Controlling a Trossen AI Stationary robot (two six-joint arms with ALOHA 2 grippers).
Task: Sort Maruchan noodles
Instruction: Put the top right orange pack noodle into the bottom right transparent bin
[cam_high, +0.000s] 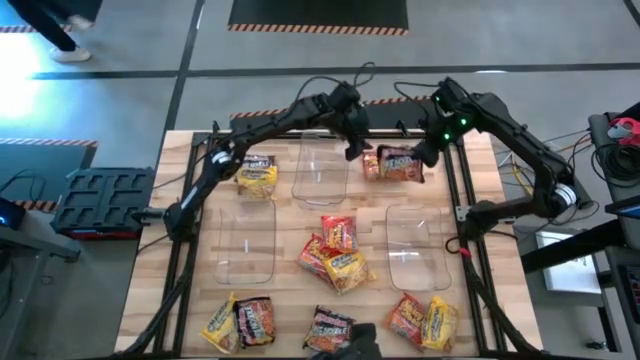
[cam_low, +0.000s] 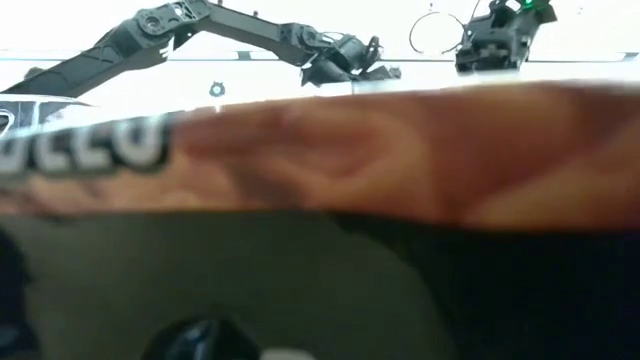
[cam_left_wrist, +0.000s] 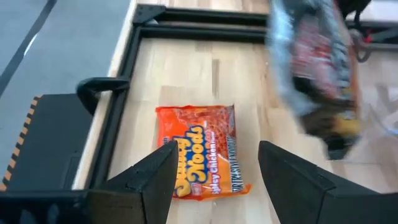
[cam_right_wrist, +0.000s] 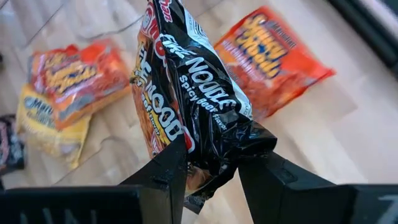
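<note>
Bins (cam_high: 321, 170) look bare, right fingers (cam_right_wrist: 168, 168) clamped on black packet (cam_right_wrist: 193, 93), left fingers (cam_left_wrist: 152, 180) apart.

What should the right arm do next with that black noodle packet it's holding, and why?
Probably carry it to a clear bin and let go. The right gripper pinches the black packet by one corner, lifted clear of the table, so it hangs unsorted. The left gripper hovers open above an orange packet.

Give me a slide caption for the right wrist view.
Right hand pinches a black noodle packet above an orange packet.
</note>
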